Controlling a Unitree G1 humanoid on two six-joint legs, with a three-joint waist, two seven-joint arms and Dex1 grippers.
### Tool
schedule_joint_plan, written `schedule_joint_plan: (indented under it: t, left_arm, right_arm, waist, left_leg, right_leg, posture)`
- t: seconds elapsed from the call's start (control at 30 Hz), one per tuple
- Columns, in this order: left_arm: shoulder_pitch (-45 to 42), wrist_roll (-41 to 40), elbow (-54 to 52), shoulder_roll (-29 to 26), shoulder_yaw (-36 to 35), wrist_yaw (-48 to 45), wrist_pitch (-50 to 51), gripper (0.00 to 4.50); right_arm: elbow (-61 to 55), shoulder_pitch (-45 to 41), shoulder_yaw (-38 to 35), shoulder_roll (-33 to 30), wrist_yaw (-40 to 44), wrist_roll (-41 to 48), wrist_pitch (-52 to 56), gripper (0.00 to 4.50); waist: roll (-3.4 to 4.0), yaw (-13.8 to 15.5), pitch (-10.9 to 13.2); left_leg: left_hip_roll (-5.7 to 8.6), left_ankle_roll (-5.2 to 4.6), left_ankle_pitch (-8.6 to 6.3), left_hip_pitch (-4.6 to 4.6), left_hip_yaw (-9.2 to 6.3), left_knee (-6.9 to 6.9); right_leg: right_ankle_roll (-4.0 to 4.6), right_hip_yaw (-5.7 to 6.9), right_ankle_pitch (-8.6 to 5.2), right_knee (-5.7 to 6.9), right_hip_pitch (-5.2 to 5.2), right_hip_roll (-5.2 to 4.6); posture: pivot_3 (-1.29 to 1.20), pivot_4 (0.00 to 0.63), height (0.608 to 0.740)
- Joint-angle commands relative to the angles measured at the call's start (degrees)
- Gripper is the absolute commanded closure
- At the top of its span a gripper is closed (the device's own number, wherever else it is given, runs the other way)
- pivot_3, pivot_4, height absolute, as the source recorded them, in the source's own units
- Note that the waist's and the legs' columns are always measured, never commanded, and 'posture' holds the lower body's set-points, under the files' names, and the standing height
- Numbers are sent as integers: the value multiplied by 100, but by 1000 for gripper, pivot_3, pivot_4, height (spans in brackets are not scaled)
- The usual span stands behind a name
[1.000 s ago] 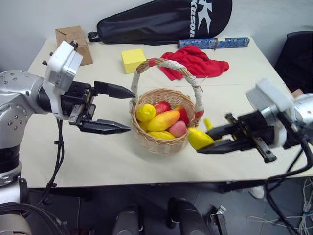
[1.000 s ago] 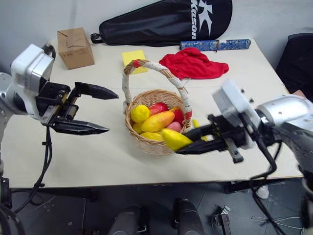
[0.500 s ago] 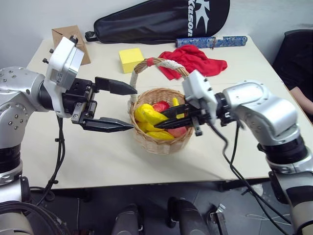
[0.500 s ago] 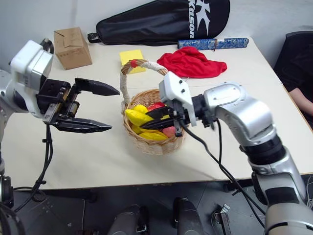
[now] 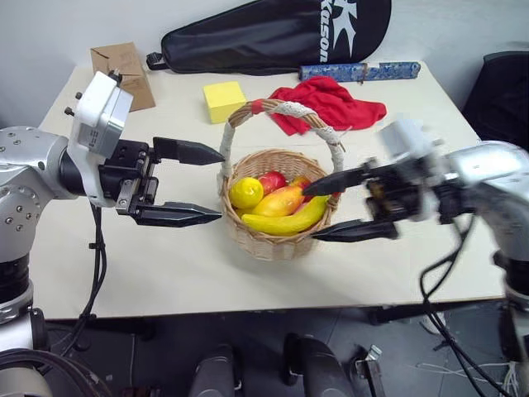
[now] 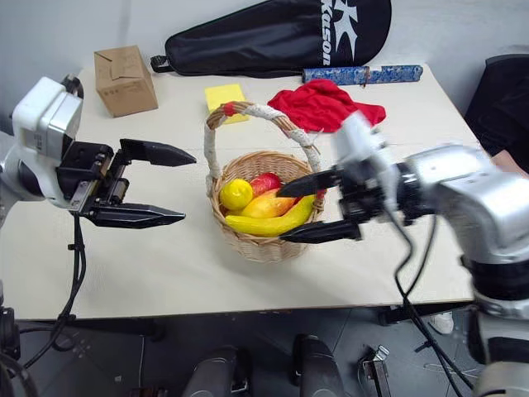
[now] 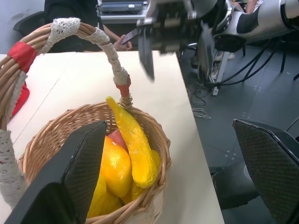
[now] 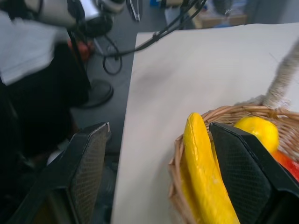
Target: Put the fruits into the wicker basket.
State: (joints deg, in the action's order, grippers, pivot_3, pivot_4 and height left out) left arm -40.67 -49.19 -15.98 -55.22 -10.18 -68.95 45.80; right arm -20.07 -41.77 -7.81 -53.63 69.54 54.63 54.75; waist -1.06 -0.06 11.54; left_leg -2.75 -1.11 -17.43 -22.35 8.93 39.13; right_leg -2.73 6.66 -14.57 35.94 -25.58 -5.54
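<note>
The wicker basket (image 5: pixel 273 241) stands mid-table, its arched handle (image 5: pixel 285 107) wrapped in white cloth. Inside lie the fruits: a lemon (image 5: pixel 245 192), a red fruit (image 5: pixel 274 180), a mango (image 5: pixel 281 200) and a banana (image 5: pixel 285 222) resting along the front rim. My left gripper (image 5: pixel 220 185) hovers open and empty just left of the basket, pointing at it. At the basket's right rim my right gripper (image 5: pixel 311 215) is open, with nothing between its fingers. The banana (image 8: pixel 203 172) lies close to it in the right wrist view.
Behind the basket are a yellow foam cube (image 5: pixel 225 101) and a red cloth (image 5: pixel 331 103). A cardboard box (image 5: pixel 124 70) sits at the back left. A black racket bag (image 5: pixel 281 33) and a blue roll (image 5: pixel 364 72) lie along the far edge.
My right gripper brought the banana over the basket, opened and let it go inside, then drew back to the right. The left gripper kept still.
</note>
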Motion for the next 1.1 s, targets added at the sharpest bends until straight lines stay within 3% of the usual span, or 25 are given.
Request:
schedule_joint_plan:
  t: [0.03, 0.27, 0.5, 0.6, 0.87, 1.1]
  left_arm:
    - [-93, -33, -27, -58, -95, -20, -73, 0]
    - [-197, -7, -12, 70, 10, -1, -150, 0]
    - [-404, 114, 105, 226, 159, -5, -290, 0]
    - [-452, 133, 102, 275, 179, 3, -317, 0]
    - [-452, 231, 241, 375, 222, -48, -458, 0]
    - [-594, 286, 516, 617, 338, -106, -551, 0]
  right_arm:
    - [219, 275, -802, -157, -897, 9, 282, 969]
    - [157, 865, -604, 846, -2625, -653, 34, 969]
    - [244, 1010, -285, 1828, -3217, -866, -179, 969]
    - [225, 1161, -203, 2010, -3313, -984, -306, 1558]
    - [-222, 1464, -634, 2027, -3322, -522, -255, 4263]
    - [-150, 1846, -2073, 1270, -3276, -253, -560, 4315]
  waist:
    - [-2, -11, -1]
    - [-2, -22, -2]
    - [-2, -18, -2]
    - [-2, -17, -2]
    - [-2, -14, -2]
    - [0, 17, 0]
  left_leg:
    - [-1, 0, 0, 3, 2, 0]
    - [-5, 7, 0, 6, 12, -5]
    - [-2, 6, 2, 5, 15, -5]
    - [-3, 6, 2, 5, 15, -6]
    - [-3, 4, 1, 4, 14, -7]
    - [8, -8, 1, -1, 15, -6]
  right_leg:
    - [0, -2, 0, 0, 2, -1]
    - [1, -15, 0, 3, -5, 1]
    - [0, -16, 0, 4, -4, 8]
    - [0, -15, 0, 1, -4, 10]
    - [-1, -15, 0, 2, -4, 11]
    - [-9, -16, 5, -3, -4, 5]
  posture:
    - [0, 150, 740]
    - [0, 150, 740]
    - [0, 150, 740]
    - [0, 150, 740]
    - [0, 150, 740]
    - [0, 150, 740]
